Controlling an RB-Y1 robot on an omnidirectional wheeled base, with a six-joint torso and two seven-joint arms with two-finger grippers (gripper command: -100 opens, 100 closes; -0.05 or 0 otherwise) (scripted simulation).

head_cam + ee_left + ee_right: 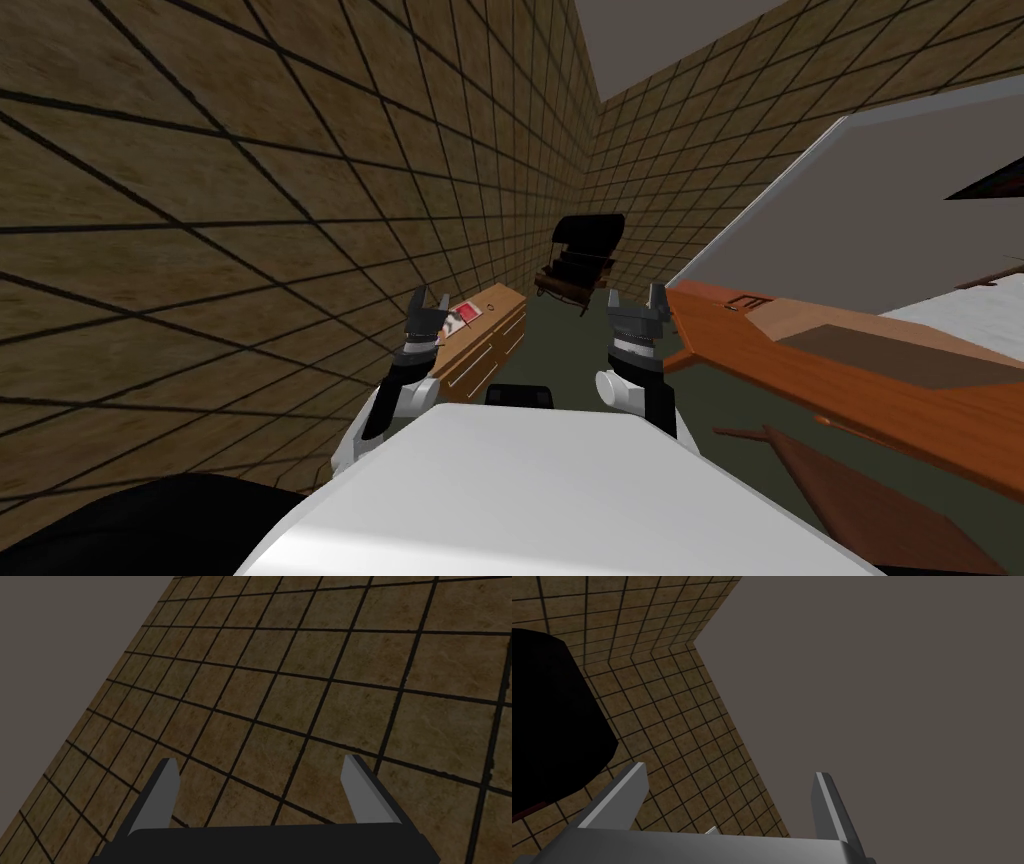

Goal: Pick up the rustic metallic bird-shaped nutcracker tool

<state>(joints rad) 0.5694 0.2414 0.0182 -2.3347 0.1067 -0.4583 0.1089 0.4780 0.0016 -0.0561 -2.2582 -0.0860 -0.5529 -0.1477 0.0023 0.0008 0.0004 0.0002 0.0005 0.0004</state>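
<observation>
Nutcracker: too small to confirm; likeliest the tiny speck [488, 308] on the dresser [497, 345] top, just beyond a red-and-white item [462, 316]. Left gripper [428, 310] hangs by the dresser's near end, right gripper [635, 300] well off its open side; both jaws apart, empty. Risk: you commit to the wrong item, or your left arm scrapes the tiled wall [250, 250] behind the dresser while reaching.

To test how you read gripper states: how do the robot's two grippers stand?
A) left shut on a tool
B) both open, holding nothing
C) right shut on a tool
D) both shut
B: the left gripper and the right gripper each show fingers wide apart with nothing between them.
</observation>
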